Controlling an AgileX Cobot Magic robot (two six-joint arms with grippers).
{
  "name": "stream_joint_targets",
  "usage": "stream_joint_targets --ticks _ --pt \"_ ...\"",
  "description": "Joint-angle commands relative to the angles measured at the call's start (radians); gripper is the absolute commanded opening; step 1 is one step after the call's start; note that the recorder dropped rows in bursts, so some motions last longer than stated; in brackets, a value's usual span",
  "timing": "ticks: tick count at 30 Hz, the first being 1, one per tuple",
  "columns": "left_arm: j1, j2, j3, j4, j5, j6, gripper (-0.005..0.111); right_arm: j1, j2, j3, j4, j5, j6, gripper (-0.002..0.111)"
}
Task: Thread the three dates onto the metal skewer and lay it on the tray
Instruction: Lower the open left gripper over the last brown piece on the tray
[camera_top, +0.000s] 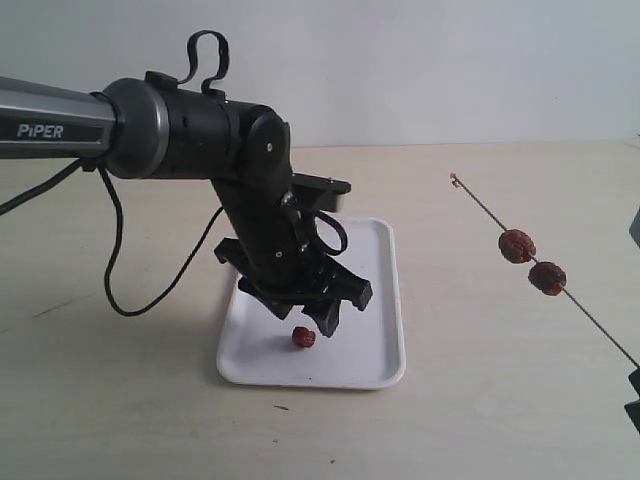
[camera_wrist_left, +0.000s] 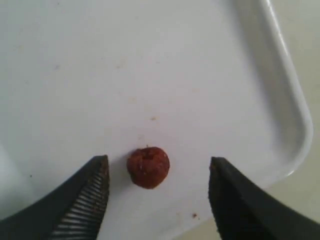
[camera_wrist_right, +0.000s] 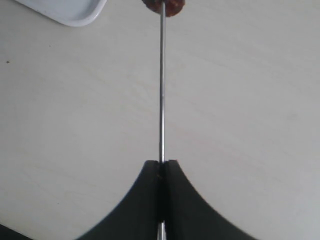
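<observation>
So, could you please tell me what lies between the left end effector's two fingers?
One loose date lies on the tray between the open fingers, touching neither. The left wrist view shows it most clearly.

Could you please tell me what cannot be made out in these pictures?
- Right gripper: exterior view, nearly all cut off by the right edge.
- Skewered dates: right wrist view, only one shows, cropped by the top edge.
- Tray: exterior view, left arm hides its far left corner.
</observation>
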Motion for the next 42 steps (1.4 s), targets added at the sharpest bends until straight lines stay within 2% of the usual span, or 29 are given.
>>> stream_joint_targets --ticks 1,8,20,30,35,42 --pt "-0.003 -0.065 0.077 -0.011 -0.092 -0.012 0.058 -0.005 -0.008 0.005 -0.009 -0.004 -0.011 0.0" --pt "-0.003 -0.087 0.137 -0.062 -0.186 -0.007 0.058 -0.005 -0.008 0.005 -0.009 -0.004 -0.011 0.0" --pt "-0.003 -0.076 0.146 -0.044 -0.23 0.01 0.058 -0.005 -0.008 0.005 -0.005 -0.004 -0.011 0.0" --pt "-0.003 -0.076 0.15 -0.046 -0.204 0.014 0.058 -0.005 -0.008 0.005 -0.005 -0.005 -0.013 0.0" --pt "-0.003 -0.078 0.211 -0.046 -0.206 0.01 0.058 -0.005 -0.008 0.005 -0.005 -0.005 -0.013 0.0" --pt "-0.003 -0.08 0.276 -0.051 -0.279 0.012 0.058 -0.005 -0.008 0.005 -0.005 -0.005 -0.013 0.0"
